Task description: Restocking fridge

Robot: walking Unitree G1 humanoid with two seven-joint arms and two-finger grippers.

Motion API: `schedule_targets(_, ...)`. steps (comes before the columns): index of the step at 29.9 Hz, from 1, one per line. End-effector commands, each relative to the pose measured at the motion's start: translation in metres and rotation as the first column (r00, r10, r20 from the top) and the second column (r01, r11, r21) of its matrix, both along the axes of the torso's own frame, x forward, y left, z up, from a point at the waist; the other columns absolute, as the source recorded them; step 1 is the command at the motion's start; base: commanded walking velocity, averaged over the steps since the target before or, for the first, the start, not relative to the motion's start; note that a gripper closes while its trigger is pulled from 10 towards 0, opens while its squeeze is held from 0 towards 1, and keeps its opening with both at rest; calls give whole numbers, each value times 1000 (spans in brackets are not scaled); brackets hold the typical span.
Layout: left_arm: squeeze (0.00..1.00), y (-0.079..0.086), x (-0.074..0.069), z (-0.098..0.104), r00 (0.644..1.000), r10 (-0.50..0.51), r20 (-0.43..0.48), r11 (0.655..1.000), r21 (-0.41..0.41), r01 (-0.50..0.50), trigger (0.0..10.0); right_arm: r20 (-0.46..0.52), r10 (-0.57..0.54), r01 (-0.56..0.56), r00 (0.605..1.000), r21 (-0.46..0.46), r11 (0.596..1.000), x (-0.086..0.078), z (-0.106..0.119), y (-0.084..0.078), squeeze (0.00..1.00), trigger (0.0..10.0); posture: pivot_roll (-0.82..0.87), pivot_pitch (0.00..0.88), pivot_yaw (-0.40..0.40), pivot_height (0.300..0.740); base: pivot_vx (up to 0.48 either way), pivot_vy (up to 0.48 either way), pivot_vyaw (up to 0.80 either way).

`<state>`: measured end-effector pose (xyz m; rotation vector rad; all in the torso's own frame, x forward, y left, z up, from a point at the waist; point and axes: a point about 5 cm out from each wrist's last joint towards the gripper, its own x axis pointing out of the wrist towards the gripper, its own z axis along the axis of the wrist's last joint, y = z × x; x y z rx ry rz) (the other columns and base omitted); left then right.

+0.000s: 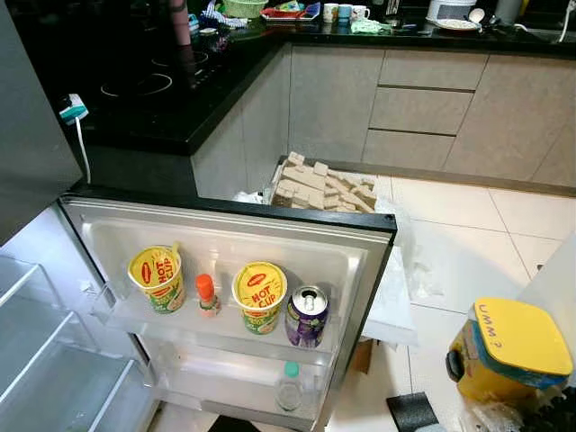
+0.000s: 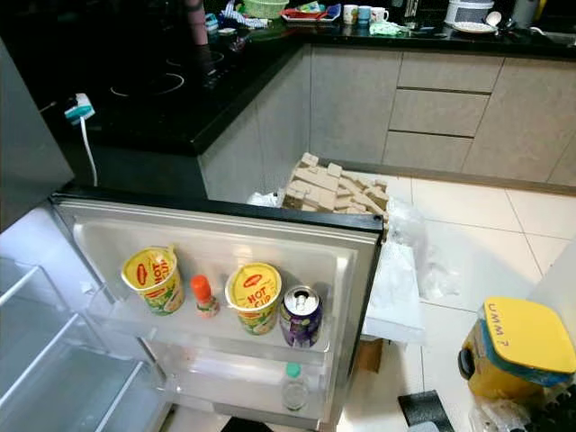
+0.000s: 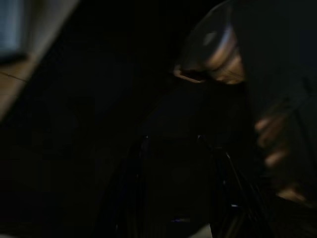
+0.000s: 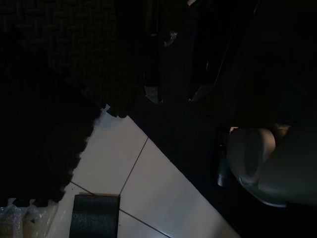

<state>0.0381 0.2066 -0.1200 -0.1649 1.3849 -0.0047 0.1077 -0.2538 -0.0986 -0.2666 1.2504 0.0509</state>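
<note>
The fridge door [image 1: 225, 209] stands open in front of me. Its upper door shelf holds two yellow Hot Cup noodle cups [image 1: 157, 277] [image 1: 260, 296], a small orange-capped bottle [image 1: 207, 295] between them, and a purple drink can [image 1: 307, 316] at the right end. A clear bottle with a green cap [image 1: 288, 387] stands on the lower door shelf. Bare glass shelves [image 1: 36, 342] of the fridge interior lie at the lower left. My left gripper [image 3: 181, 188] hangs in deep shade. My right gripper [image 4: 174, 93] hangs low over the floor, open and holding nothing.
A yellow-lidded container [image 1: 508, 346] sits on the floor at the right. A box of pale wooden blocks [image 1: 324, 187] and crumpled plastic [image 1: 405, 261] lie behind the door. A black counter [image 1: 162, 99] and grey cabinets [image 1: 432, 99] stand beyond. A dark foam mat [image 4: 59, 99] covers some tiles.
</note>
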Motion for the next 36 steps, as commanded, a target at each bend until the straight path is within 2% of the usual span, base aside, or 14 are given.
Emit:
schedule_targets(1,0,-3,-5,-1,997,-68,-26,997,20,68,10000,1,-5,5,1000,4,1000,2,-1,5,0,10000,-29,0,6,740,0,0,0)
schedule_targets(7,0,-13,13,-2,995,-98,11,995,30,98,10000,-6,28,-27,1000,37,999,6,-3,18,0,10000,-11,0,9,740,0,0,0)
schedule_targets(12,0,-4,26,1,993,-112,44,991,81,108,10000,-21,44,-43,999,32,999,3,-4,18,0,10000,-16,0,9,740,0,0,0)
schedule_targets(16,0,2,27,2,992,-117,36,989,99,113,10000,-30,54,-53,998,27,998,1,-4,16,0,10000,-12,0,8,740,0,0,0)
schedule_targets(18,0,6,21,2,982,-190,11,976,108,187,10000,-45,93,-92,995,22,996,-1,-4,15,0,10000,-13,0,11,740,0,0,0)
schedule_targets(20,0,7,20,2,981,-193,6,975,113,191,10000,-43,82,-81,996,18,997,-1,-4,15,0,10000,-14,0,17,740,0,0,0)
schedule_targets(22,0,10,14,2,993,-119,-1,987,112,118,10000,-29,24,-23,999,20,1000,-1,-4,12,0,10000,-16,0,19,740,0,0,0)
schedule_targets(25,0,11,9,1,990,-140,-10,983,120,140,10000,-30,39,-38,999,27,999,-3,-5,15,0,10000,-18,0,18,740,0,0,0)
schedule_targets(32,0,5,7,0,992,-123,-10,984,125,124,10000,-51,19,-17,998,46,999,-12,-9,21,0,10000,-27,0,21,740,0,0,0)
schedule_targets(36,0,-3,16,0,989,-148,10,983,114,145,10000,-53,18,-16,998,47,999,-14,-9,22,0,10000,-30,0,13,740,0,0,0)
